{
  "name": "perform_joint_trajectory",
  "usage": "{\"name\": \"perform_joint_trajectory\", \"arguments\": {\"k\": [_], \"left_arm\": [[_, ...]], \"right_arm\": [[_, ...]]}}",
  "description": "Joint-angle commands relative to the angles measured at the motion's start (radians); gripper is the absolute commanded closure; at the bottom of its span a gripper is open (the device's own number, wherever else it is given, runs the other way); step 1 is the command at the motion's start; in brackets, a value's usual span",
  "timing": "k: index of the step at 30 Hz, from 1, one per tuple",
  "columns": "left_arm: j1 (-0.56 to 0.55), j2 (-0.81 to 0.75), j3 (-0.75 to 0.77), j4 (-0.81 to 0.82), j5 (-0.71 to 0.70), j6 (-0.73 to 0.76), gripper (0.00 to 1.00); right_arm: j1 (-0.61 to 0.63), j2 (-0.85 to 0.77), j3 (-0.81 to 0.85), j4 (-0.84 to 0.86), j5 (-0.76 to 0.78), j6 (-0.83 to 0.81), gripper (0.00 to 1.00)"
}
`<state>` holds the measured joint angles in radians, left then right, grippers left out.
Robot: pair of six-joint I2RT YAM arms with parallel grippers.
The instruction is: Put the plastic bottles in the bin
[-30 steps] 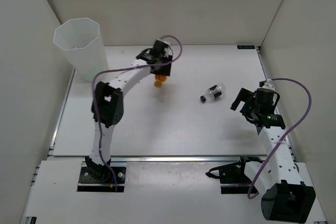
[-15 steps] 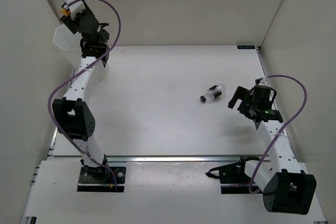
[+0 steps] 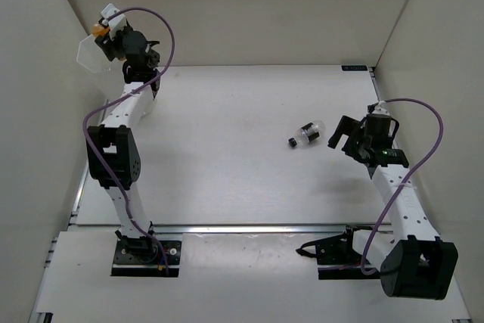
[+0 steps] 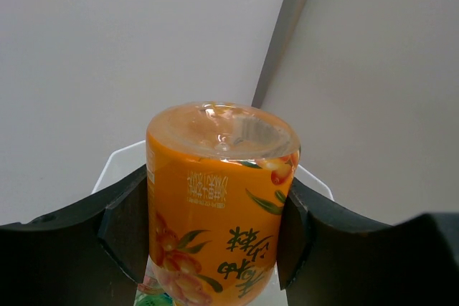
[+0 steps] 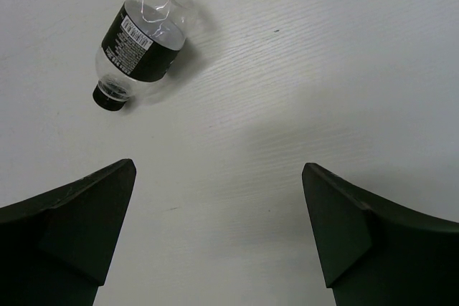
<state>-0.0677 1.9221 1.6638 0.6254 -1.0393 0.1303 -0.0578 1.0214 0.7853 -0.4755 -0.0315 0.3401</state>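
At the far left corner of the table (image 3: 227, 187), the orange bottle (image 4: 219, 206) hangs over the bin (image 3: 89, 54). The left gripper (image 4: 214, 231) is clenched on it, one dark pad (image 4: 125, 227) pressed to each side of the label. The left wrist view shows the bin's pale rim to either side of the bottle, so I judge it is above the mouth, though I cannot tell whether it is centred.

The step in hand is the drop. The next move calls for the jaws to part, after any small nudge needed to keep the bottle inside the rim.

The bottle's long axis runs across the fingers. Its dimpled base points up, tipped towards the wrist camera, and the print reads upside down, so I take the cap end to be pointing down towards the bin.

One bottle is left out, the black-labelled bottle (image 5: 140, 41). It lies on its side right of the table's middle, cap towards the near left. The right gripper (image 5: 219, 227) sits just beside it towards the right edge, jaws spread with nothing between them.
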Motion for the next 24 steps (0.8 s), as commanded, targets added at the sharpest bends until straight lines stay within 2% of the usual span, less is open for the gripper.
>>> {"name": "perform_joint_trajectory", "arguments": {"k": [1,4,7,8,10,15,18,24], "left_arm": [[0.006,-0.061,0.03,0.025,0.012,-0.014,0.51],[0.006,-0.074,0.028,0.002,0.018,-0.021,0.5],[0.009,-0.072,0.025,0.01,0.034,-0.002,0.45],[0.0,-0.071,0.027,0.008,0.044,0.015,0.01],[-0.001,-0.077,0.031,-0.004,0.067,0.034,0.01],[0.011,-0.101,0.037,-0.091,0.074,-0.029,0.01],[0.008,-0.114,0.022,-0.086,0.084,0.003,0.01],[-0.009,-0.172,-0.015,-0.134,0.093,-0.047,0.01]], "right_arm": [[0.012,-0.013,0.031,0.008,-0.005,0.0,0.01],[0.003,-0.023,0.022,-0.014,-0.005,-0.01,0.01],[0.004,-0.032,0.025,-0.032,-0.005,-0.016,0.01],[0.003,-0.035,0.025,-0.034,-0.007,-0.013,0.01],[0.0,-0.041,0.023,-0.052,-0.005,-0.013,0.01],[0.004,-0.053,0.015,-0.052,-0.013,-0.021,0.01],[0.01,-0.05,0.017,-0.058,-0.027,-0.026,0.01],[0.047,-0.032,0.018,-0.023,-0.045,-0.012,0.01]]}}
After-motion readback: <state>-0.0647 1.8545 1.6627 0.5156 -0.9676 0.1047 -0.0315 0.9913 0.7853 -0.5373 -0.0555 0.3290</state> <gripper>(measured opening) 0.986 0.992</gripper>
